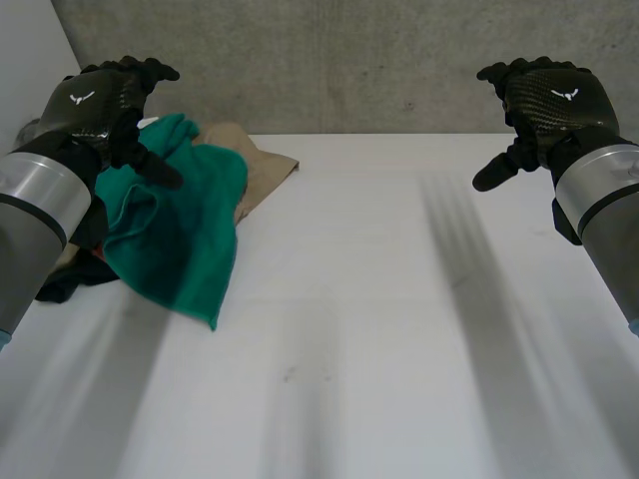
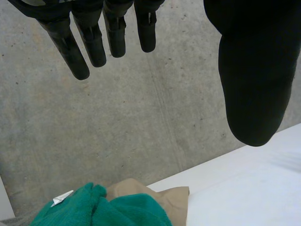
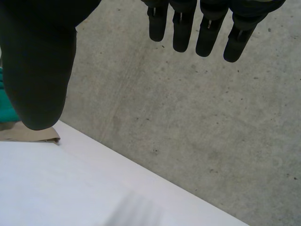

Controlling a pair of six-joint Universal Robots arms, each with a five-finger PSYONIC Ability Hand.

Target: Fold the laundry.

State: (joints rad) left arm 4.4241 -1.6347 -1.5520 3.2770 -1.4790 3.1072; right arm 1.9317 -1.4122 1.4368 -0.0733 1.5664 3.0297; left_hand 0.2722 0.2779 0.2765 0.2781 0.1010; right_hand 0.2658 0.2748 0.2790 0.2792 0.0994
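Observation:
A green towel [image 1: 185, 230] lies crumpled on a heap at the table's far left, over a tan cloth [image 1: 262, 172]. My left hand [image 1: 100, 105] hovers above that heap with straight fingers [image 2: 75, 52] and holds nothing. In its wrist view the green towel [image 2: 108, 207] and the tan cloth [image 2: 164, 197] lie below the hand, against the wall. My right hand [image 1: 544, 100] hangs in the air over the table's far right, open and empty, its fingers [image 3: 207, 33] straight. Beside its thumb the tan cloth [image 3: 28, 135] shows at the table's far edge.
A dark garment [image 1: 65, 284] peeks out under the towel at the left edge. A grey concrete wall [image 1: 349, 60] closes the table's far side. The white table [image 1: 399, 329] is bare from the middle to the right.

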